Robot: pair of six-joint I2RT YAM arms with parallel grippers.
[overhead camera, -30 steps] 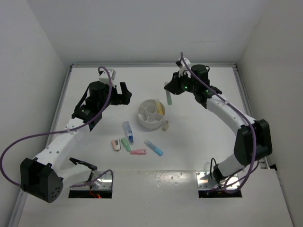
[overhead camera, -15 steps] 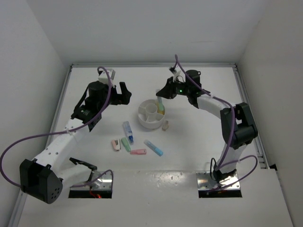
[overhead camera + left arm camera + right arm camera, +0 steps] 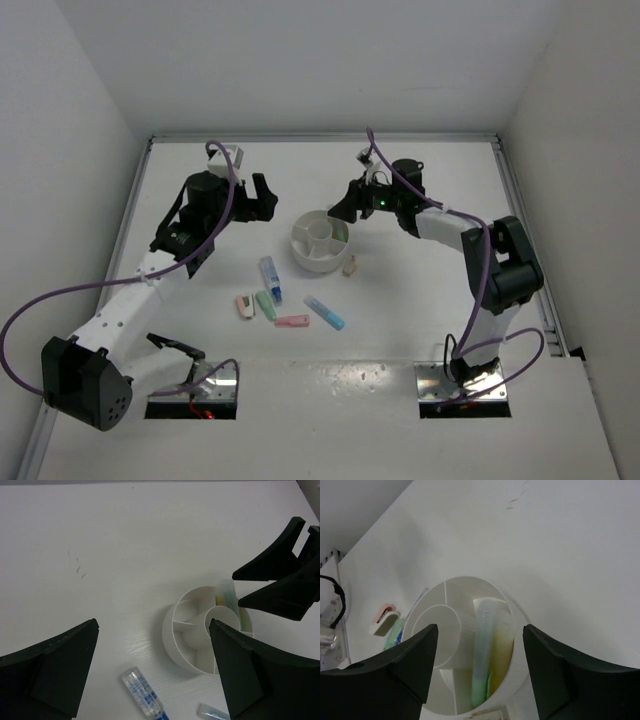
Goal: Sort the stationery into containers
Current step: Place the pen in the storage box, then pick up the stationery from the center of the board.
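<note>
The round white container (image 3: 303,251) stands mid-table. My right gripper (image 3: 342,207) hovers open over its far right side, holding nothing. Directly below the open jaws, a green piece (image 3: 487,655) and a yellow piece (image 3: 503,650) lie side by side in one outer compartment of the container (image 3: 520,630). My left gripper (image 3: 258,200) hangs open and empty to the container's left. On the table in front lie more stationery: a white-blue piece (image 3: 270,279), a pink one (image 3: 244,305), a green one (image 3: 266,304), a flat pink one (image 3: 292,321), a blue one (image 3: 325,312) and a beige one (image 3: 349,265).
In the left wrist view the container (image 3: 172,630) sits between my open left gripper (image 3: 152,625) fingers, with the white-blue piece (image 3: 142,692) below it and the right gripper (image 3: 237,587) above its right rim. White walls enclose the table on three sides.
My right gripper swung left over the container and opened. The green piece it carried now lies in the compartment beside the yellow one. The left arm has not moved.
</note>
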